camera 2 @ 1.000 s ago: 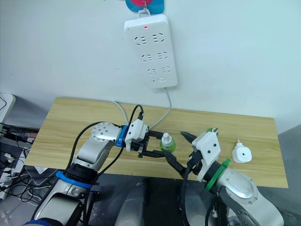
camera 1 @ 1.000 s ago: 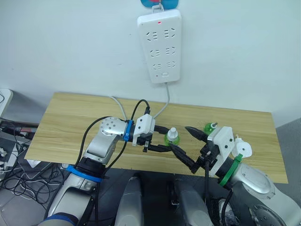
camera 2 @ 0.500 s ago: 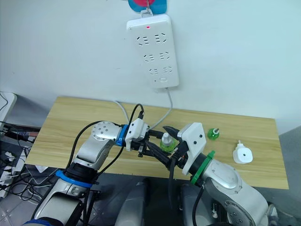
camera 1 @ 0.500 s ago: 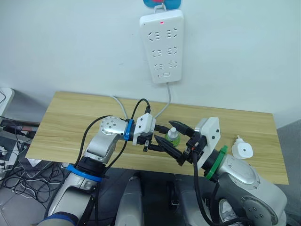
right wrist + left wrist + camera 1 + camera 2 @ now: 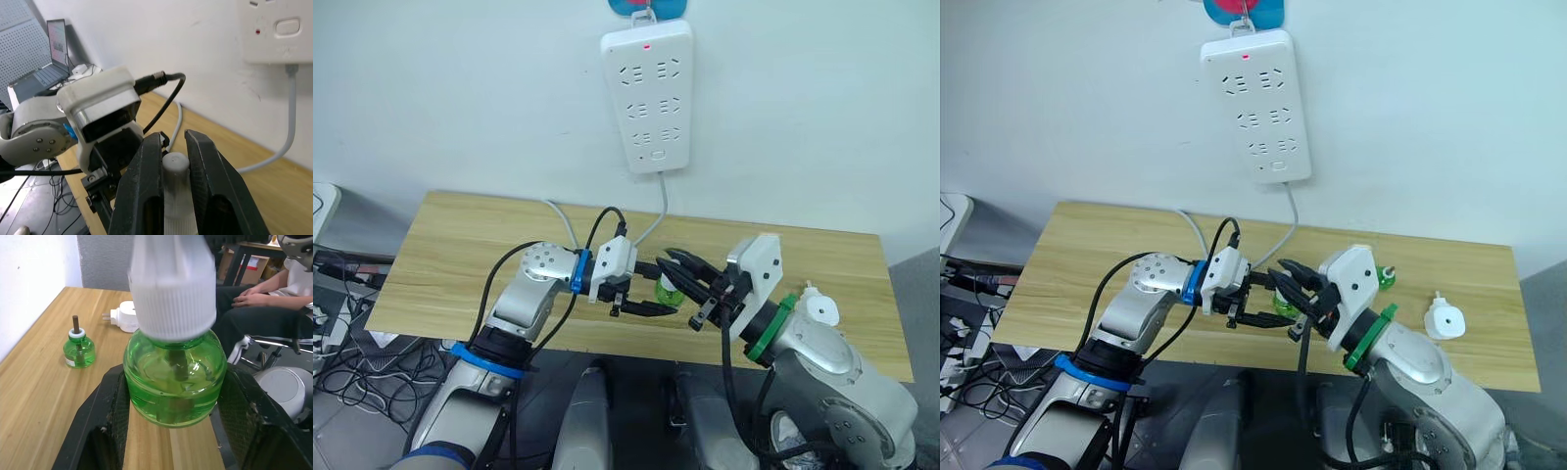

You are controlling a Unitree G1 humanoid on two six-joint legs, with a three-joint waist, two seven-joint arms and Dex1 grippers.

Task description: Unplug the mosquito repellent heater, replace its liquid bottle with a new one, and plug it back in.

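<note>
Translucent green plastic, smooth and round-bellied, is sitting between the left gripper's [image 5: 171, 431] black textured fingers [image 5: 110, 423]: they are clamping the new bottle [image 5: 173, 382] by its body. Its ribbed white domed cap [image 5: 174, 169] is lying squeezed between the right gripper's [image 5: 173, 161] glossy black fingers. Beyond the fingertips, the capless liquid bottle [image 5: 78, 349] is standing upright on the pale wooden table [image 5: 34, 382]; farther off, the mosquito repellent heater [image 5: 124, 316] is lying unplugged. A white power strip [image 5: 646, 93] is hanging on the wall.
</note>
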